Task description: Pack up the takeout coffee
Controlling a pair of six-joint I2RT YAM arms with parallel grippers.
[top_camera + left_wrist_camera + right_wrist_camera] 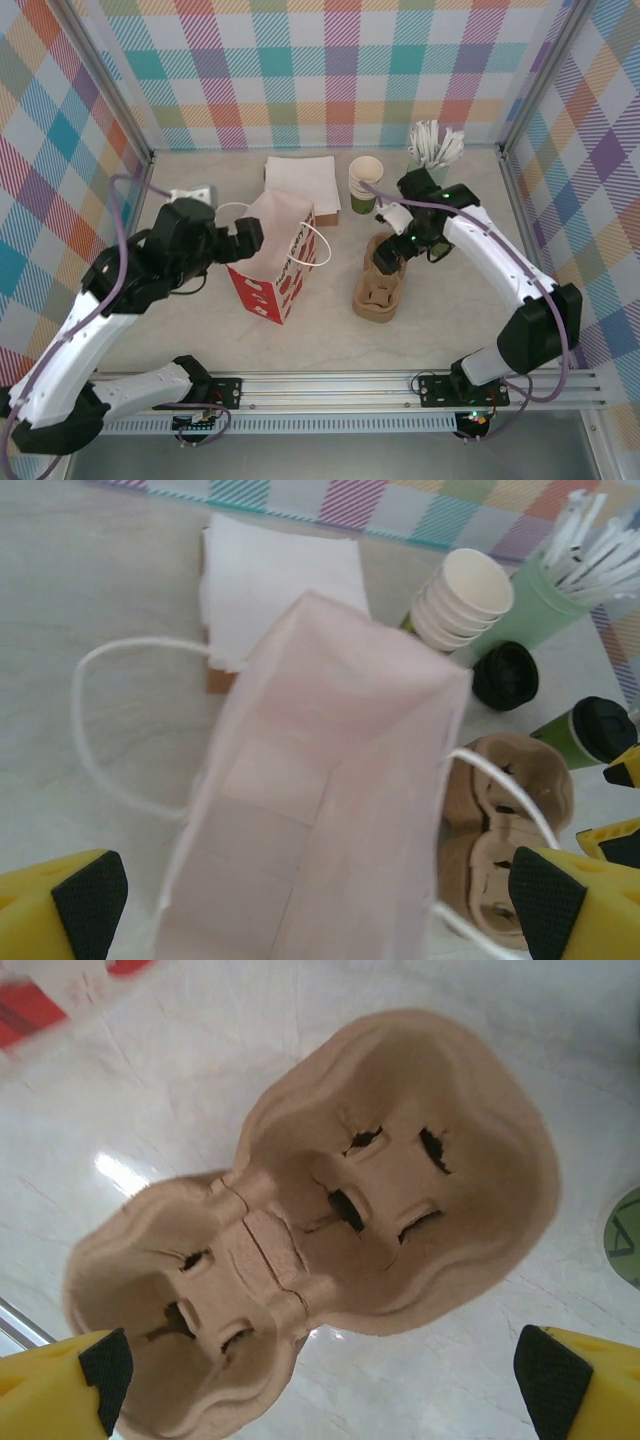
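The takeout coffee (598, 730), a small green cup under a black lid, stands on the table right of the stacked cups. My left gripper (318, 910) is open, hovering over the open mouth of the red-and-white paper bag (268, 272); nothing lies inside the bag (330, 810). From above, the left gripper (245, 238) sits at the bag's upper left edge. My right gripper (328, 1390) is open just above the brown pulp cup carrier (330, 1230), and both carrier pockets hold nothing. That gripper (388, 250) hangs over the carrier (380, 290) in the top view.
A stack of green cups (365, 185) and a pale green cup of white sticks (435, 150) stand at the back. A loose black lid (505, 675) lies beside the stack. White napkins (300, 185) lie behind the bag.
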